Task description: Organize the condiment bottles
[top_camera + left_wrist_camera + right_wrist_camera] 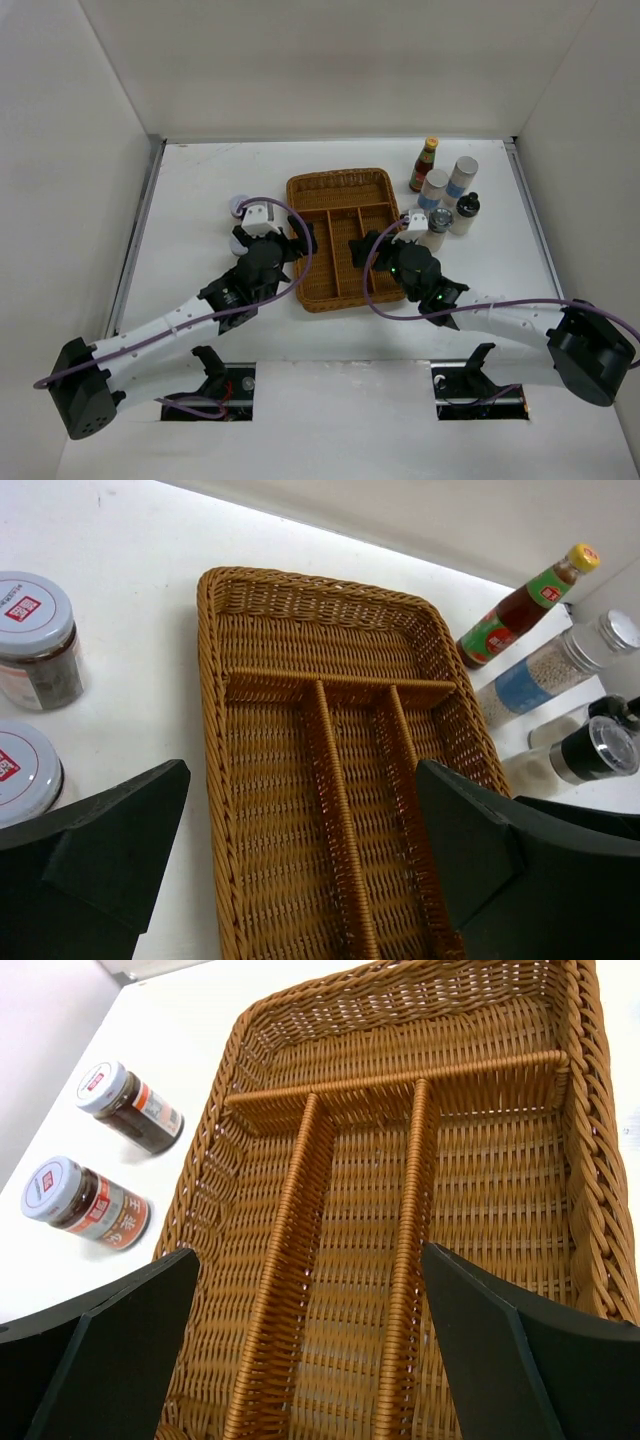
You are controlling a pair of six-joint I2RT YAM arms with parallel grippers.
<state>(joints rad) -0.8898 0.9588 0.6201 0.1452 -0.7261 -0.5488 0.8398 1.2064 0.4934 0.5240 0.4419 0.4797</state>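
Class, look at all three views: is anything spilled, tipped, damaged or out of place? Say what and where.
Nothing stands out. The brown wicker tray looks intact, two pale-lidded dark jars stand upright left of it, and the other bottles stand upright to its right. No spills.

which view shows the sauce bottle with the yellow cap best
Left wrist: the sauce bottle is whole and large, label and cap clear. Top external shows it small; right wrist does not show it.

On the counter (200, 195), two jars (238, 204) stand left of the tray (343, 190) and five bottles (433, 188) right of it.
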